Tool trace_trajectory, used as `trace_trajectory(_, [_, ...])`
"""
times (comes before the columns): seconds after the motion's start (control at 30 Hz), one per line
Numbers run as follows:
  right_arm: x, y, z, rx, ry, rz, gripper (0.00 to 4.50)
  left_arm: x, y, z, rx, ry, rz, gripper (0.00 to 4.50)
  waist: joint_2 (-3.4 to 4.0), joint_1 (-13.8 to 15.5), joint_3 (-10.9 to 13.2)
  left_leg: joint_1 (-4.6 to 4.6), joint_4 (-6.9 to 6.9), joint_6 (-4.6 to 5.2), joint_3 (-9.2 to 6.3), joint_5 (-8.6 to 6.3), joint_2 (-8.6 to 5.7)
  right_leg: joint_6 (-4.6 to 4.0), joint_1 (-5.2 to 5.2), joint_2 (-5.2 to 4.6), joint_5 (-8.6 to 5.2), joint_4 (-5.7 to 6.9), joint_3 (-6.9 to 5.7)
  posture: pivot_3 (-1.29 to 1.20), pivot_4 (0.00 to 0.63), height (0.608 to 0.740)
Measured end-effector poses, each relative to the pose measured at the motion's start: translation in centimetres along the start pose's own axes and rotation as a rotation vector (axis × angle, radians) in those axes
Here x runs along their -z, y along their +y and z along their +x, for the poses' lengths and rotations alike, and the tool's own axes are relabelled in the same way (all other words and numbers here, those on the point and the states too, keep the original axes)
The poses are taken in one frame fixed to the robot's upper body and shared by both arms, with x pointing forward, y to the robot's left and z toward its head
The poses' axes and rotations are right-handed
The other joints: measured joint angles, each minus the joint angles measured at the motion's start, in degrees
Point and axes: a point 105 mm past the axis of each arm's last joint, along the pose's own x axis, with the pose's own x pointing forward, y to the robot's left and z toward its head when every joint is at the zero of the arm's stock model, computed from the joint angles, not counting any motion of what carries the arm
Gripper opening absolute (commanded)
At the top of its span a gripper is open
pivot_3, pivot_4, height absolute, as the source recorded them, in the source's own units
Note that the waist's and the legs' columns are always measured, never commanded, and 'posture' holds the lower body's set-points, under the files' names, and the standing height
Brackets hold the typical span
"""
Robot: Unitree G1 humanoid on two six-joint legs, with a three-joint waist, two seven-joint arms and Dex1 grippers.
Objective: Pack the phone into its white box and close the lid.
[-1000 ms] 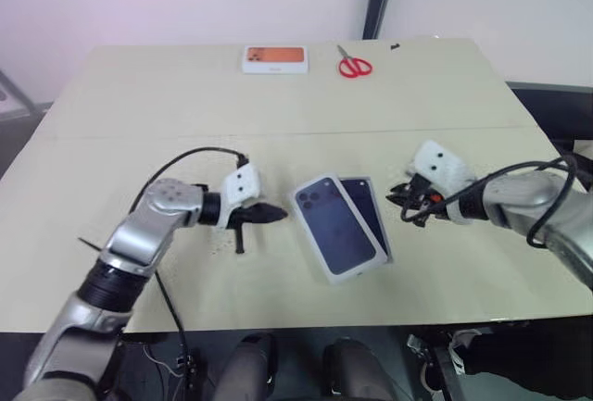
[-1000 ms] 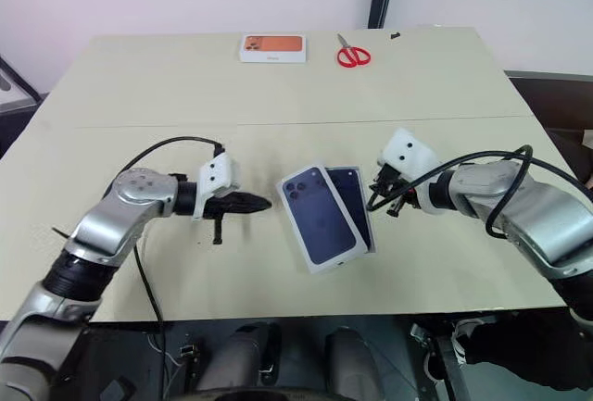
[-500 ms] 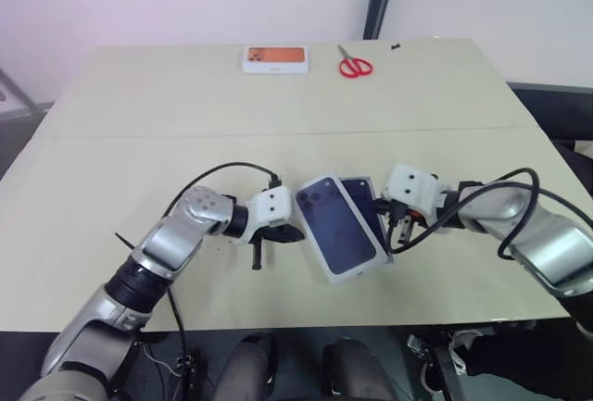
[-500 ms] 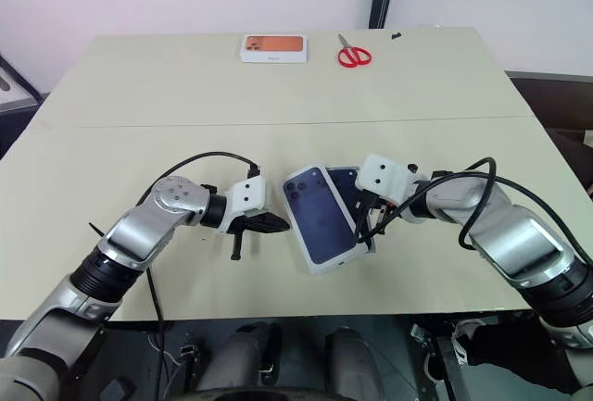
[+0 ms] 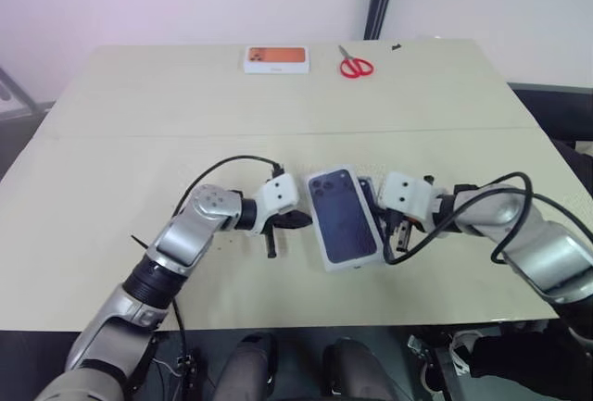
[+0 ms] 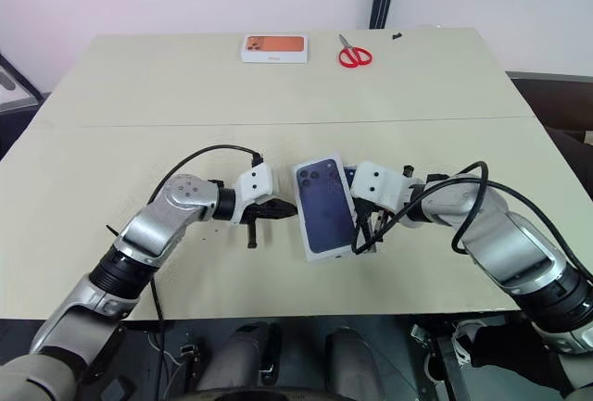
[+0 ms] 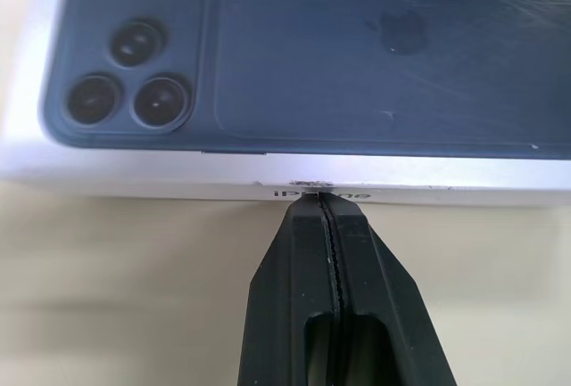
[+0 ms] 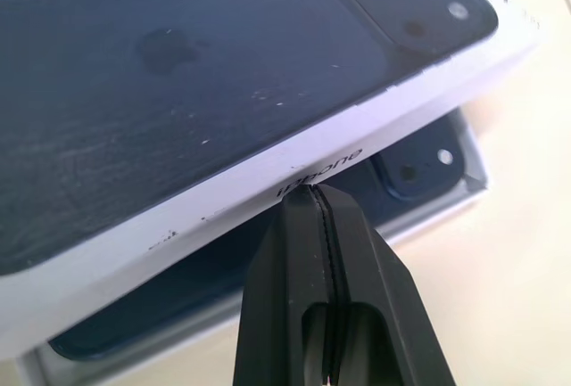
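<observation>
The lid [image 5: 343, 219], white with a dark blue phone picture, lies askew on top of the white box [image 8: 470, 192], one side raised. Under it the phone [image 8: 412, 175] rests in the box, and its camera corner shows past the lid's edge. A dark sliver of the phone [image 5: 368, 188] also peeks out beside the lid. My left gripper [image 7: 321, 201] is shut, with its tip against the lid's left side wall. My right gripper [image 8: 312, 192] is shut too, its tip pressed to the lid's right side wall just above the box rim.
A white box with an orange picture [image 5: 275, 58] and red scissors [image 5: 353, 66] lie at the table's far edge. Black cables loop over both forearms. Bare tabletop [image 5: 139, 169] stretches around the box on every side.
Both grippers moved inward to the lid's two long sides. The right gripper's fingers closed. The lid turned straighter and now covers more of the box.
</observation>
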Motion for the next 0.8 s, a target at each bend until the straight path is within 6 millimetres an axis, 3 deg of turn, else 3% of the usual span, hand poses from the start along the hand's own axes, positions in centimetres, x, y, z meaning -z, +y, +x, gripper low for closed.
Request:
trace_trajectory(0.33, [1.5, 0.0, -0.2, 0.002, 0.049, 0.026, 0.01, -1.9, 0.5, 0.6, -0.029, -0.090, -0.019, 0.00, 0.00, 0.0, 0.0, 0.00, 0.00, -0.09, 0.01, 0.05, -0.01, 0.00, 0.00, 0.00, 0.00, 0.01, 0.00, 0.00, 0.150, 0.740])
trace_trajectory(0.8, [2.5, 0.1, -0.6, 0.010, 0.078, 0.036, 0.01, -1.5, -1.1, 1.5, 0.060, -0.055, 0.003, 0.00, 0.00, 0.0, 0.0, 0.01, 0.01, -0.13, 0.00, 0.07, -0.01, 0.00, 0.01, 0.01, 0.00, 0.01, 0.00, 0.00, 0.150, 0.740])
